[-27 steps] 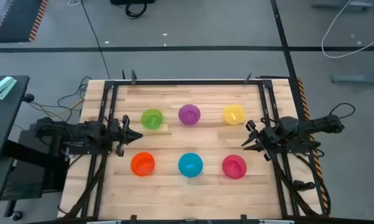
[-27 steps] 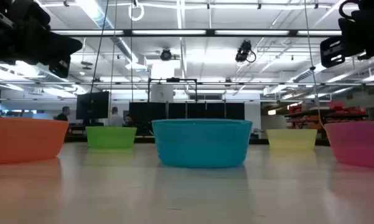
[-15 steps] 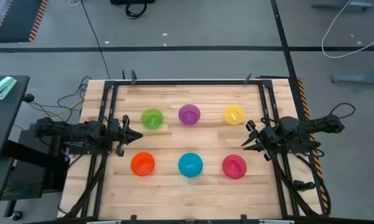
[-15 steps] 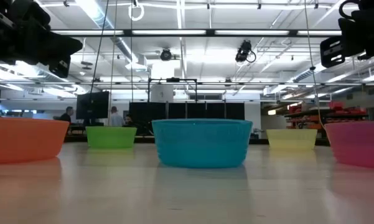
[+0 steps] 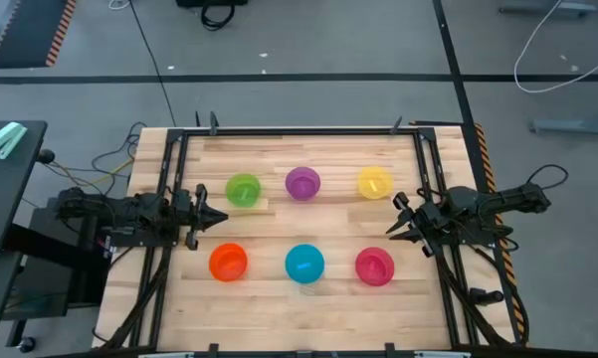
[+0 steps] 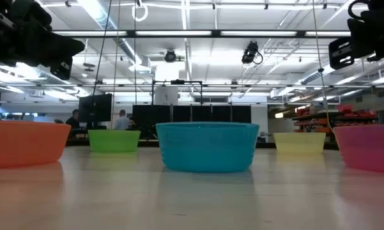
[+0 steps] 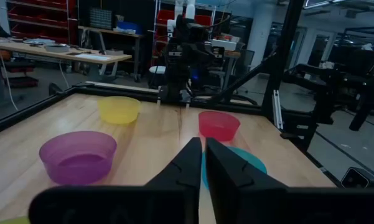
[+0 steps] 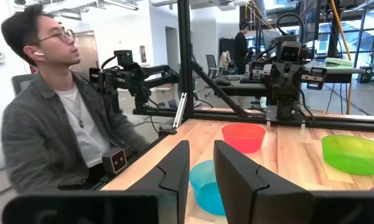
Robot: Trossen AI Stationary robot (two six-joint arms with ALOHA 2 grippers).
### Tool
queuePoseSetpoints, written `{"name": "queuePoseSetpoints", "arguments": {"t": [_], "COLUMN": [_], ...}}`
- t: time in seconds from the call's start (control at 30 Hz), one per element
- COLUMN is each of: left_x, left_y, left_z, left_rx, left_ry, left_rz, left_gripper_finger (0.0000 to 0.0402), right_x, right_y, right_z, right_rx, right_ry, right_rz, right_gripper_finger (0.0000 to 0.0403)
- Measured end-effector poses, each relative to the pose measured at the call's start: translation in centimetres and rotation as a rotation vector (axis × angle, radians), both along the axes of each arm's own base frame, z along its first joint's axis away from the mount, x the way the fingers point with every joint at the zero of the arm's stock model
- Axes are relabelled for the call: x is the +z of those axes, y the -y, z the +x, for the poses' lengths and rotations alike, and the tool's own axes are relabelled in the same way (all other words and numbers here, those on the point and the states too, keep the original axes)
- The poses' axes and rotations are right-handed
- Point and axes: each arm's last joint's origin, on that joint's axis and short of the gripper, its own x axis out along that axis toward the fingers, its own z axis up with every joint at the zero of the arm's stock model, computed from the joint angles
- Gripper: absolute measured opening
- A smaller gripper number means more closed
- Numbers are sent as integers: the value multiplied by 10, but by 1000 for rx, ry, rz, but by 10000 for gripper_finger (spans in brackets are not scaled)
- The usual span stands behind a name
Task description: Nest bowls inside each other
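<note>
Six small bowls stand upright on the wooden table in two rows. In the far row are green [image 5: 244, 190], purple [image 5: 302, 183] and yellow [image 5: 375, 182]. In the near row are orange [image 5: 228, 263], blue [image 5: 304, 264] and pink-red [image 5: 375, 266]. My left gripper [image 5: 223, 219] hovers at the table's left side between green and orange, fingers shut [image 7: 203, 144]. My right gripper [image 5: 391, 221] hovers at the right side between yellow and pink-red, fingers open [image 8: 201, 148]. In the low view the blue bowl [image 6: 207, 147] hides the purple one.
A black metal frame [image 5: 299, 130] borders the table. A person in a grey jacket [image 8: 56, 124] sits beyond the table's near edge. Bare wood lies between the two rows of bowls and along the near edge.
</note>
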Motion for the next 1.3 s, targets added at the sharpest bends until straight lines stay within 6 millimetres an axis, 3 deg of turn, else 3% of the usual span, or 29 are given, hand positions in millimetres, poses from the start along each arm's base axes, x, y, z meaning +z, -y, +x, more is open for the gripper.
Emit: {"name": "queuePoseSetpoints", "arguments": {"t": [1.3], "left_x": [0], "left_y": [0], "left_z": [0], "left_rx": [1], "left_ry": [0], "left_rz": [0], "left_gripper_finger": [23], "right_x": [2], "right_y": [1], "right_z": [0], "right_rx": [-33], "right_ry": [32], "right_rz": [-26], "right_gripper_finger": [81]}}
